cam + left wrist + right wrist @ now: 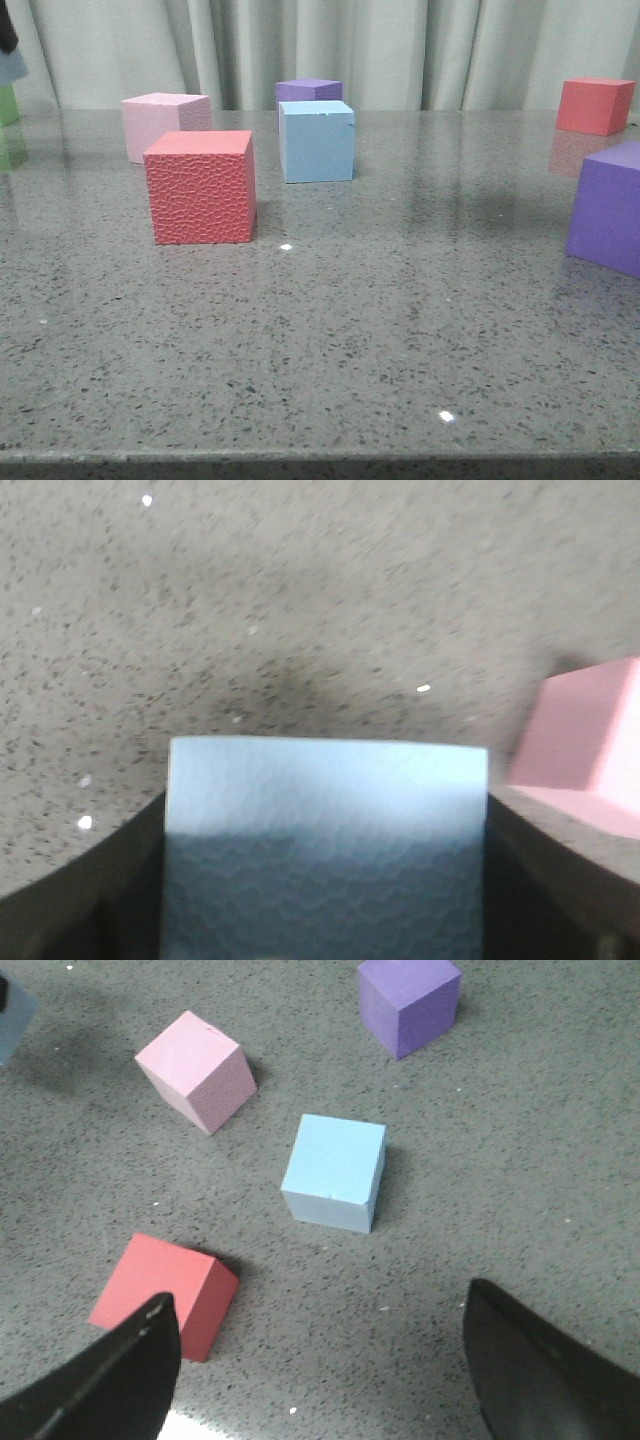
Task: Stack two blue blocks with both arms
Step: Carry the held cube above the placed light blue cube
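1. Presently, one blue block [317, 141] rests on the grey speckled worktop [330, 340], apart from every other cube. It serves as the landmark below.
2. The red textured cube [200, 187] sits to the left of this block and nearer the camera, not touching it.
3. The pale pink cube [163, 123] stands further left of the block, just behind the red textured cube.
4. A purple cube [309, 91] sits directly behind the block, partly hidden by it.
5. A second red cube [594, 104] lies far to the right of the block, toward the back; a larger-looking purple cube [610, 208] is at the right edge, nearer the camera.
6. The second blue block [325, 850] is clamped between the dark fingers [75, 905] of the left end effector [325, 920], one finger against each side face. It is raised above the worktop, well to the left of the landmark block; the front view catches only a sliver of it at the upper left edge.
7. A green cube [8, 105] shows at the left edge of the front view, below that sliver.
8. The right end effector [320, 1370] hangs above the worktop with its fingers [530, 1370] spread wide, holding nothing; the landmark block is seen beyond them, untouched.
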`<action>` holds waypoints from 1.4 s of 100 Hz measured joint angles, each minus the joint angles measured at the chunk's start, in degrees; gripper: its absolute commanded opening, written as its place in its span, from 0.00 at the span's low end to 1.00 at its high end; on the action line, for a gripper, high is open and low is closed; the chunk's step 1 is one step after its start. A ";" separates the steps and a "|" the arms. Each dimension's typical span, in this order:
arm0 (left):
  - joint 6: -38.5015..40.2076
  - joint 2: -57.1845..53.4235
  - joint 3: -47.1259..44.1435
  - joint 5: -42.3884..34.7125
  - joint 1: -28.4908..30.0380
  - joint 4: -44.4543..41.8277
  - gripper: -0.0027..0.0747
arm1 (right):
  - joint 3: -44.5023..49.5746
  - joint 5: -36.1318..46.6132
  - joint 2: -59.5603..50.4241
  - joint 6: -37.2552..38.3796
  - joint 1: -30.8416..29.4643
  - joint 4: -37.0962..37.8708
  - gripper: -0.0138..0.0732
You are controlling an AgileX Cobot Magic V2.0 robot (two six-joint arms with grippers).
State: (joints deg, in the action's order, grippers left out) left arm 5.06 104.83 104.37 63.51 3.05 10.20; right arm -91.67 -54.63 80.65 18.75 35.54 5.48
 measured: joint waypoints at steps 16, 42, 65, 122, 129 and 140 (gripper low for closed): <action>5.48 0.00 6.25 4.39 -4.05 -1.24 0.45 | 3.19 2.22 -1.40 0.00 0.00 0.78 0.83; 14.53 0.00 11.25 6.85 -13.87 -4.10 0.45 | 11.51 5.62 -5.72 0.26 0.00 1.14 0.83; 22.05 0.65 11.73 3.66 -23.16 -6.37 0.45 | 13.93 5.95 -8.79 0.35 0.00 2.03 0.83; 30.45 7.73 11.73 -4.04 -33.78 -7.27 0.45 | 13.97 3.43 -14.78 0.61 0.00 6.22 0.83; 31.20 7.85 11.73 -4.95 -34.17 -7.27 0.45 | 13.97 3.31 -15.03 0.61 0.00 6.22 0.83; 31.72 8.35 11.73 -5.30 -34.30 -7.41 0.45 | 13.97 3.31 -15.39 0.61 0.00 6.22 0.83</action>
State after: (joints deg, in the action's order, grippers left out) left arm 36.78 113.19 116.10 58.20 -31.25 2.80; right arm -77.69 -51.32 65.27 19.36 35.54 11.70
